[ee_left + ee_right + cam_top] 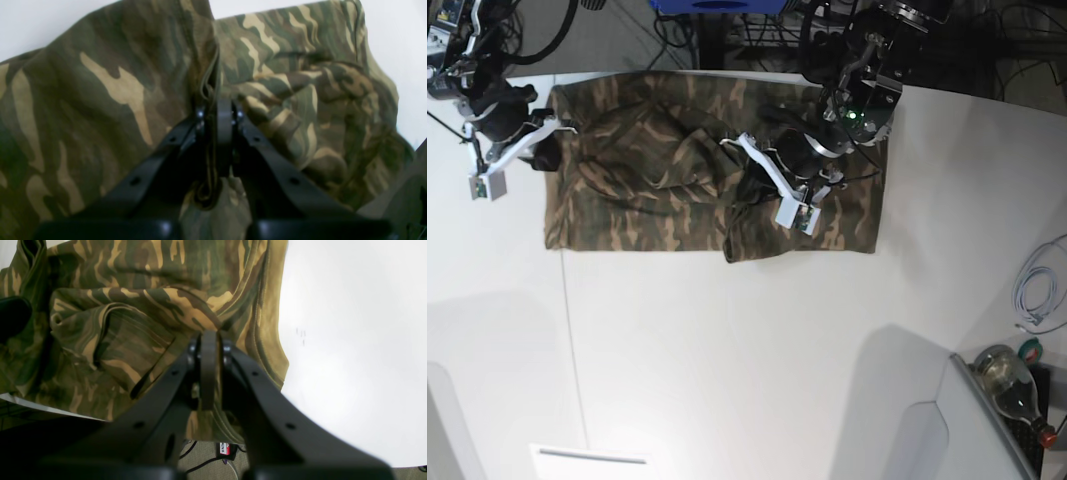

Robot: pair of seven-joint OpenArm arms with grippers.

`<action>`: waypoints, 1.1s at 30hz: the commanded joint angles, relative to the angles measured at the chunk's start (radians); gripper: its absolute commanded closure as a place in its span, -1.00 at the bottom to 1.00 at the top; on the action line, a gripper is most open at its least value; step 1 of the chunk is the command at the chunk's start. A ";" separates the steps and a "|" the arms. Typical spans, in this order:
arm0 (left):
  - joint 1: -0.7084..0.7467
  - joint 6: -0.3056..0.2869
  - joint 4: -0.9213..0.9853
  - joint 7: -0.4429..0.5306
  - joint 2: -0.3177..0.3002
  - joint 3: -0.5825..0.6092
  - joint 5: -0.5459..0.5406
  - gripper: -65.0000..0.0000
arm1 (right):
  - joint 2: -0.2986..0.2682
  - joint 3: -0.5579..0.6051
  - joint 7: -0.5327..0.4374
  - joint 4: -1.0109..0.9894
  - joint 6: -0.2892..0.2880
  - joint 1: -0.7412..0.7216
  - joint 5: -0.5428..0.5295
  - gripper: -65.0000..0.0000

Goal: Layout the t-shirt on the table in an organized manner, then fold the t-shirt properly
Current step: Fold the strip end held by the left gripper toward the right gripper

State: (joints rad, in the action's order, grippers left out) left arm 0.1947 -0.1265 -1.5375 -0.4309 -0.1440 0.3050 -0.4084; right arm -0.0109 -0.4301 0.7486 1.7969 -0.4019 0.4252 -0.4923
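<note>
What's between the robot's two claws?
The base view shows a strip of bare white table beside the right gripper, then rumpled camouflage t-shirt up to the left gripper.

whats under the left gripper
The left gripper is over the shirt, with a fold of it rising between the fingertips. The cloth around the fingers is rumpled.

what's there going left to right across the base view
right pincer, camouflage t-shirt, coiled white cable
</note>
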 commanded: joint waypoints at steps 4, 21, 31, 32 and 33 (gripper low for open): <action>-0.008 -0.003 -0.018 0.022 0.008 0.003 -0.010 1.00 | -0.005 -0.005 -0.019 0.019 -0.009 -0.006 -0.013 0.93; -0.010 -0.003 -0.016 0.022 0.008 0.006 -0.013 -0.08 | -0.005 -0.005 -0.016 0.021 -0.009 -0.006 -0.013 0.93; -0.067 -0.003 -0.021 0.022 0.001 0.256 -0.016 -0.34 | -0.005 -0.005 -0.014 0.021 -0.009 -0.004 -0.013 0.93; -0.067 -0.003 -0.024 0.022 0.001 0.263 -0.016 -0.34 | -0.005 -0.005 -0.014 0.021 -0.009 -0.004 -0.013 0.93; -0.067 -0.003 -0.036 0.022 0.001 0.267 -0.016 -0.34 | -0.005 -0.005 -0.014 0.021 -0.009 -0.002 -0.013 0.93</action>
State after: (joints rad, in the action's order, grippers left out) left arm 0.1387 -0.1265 -1.5478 -0.4355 -0.1478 0.5724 -0.4156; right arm -0.0105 -0.4301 0.7517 1.7969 -0.4019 0.4248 -0.4927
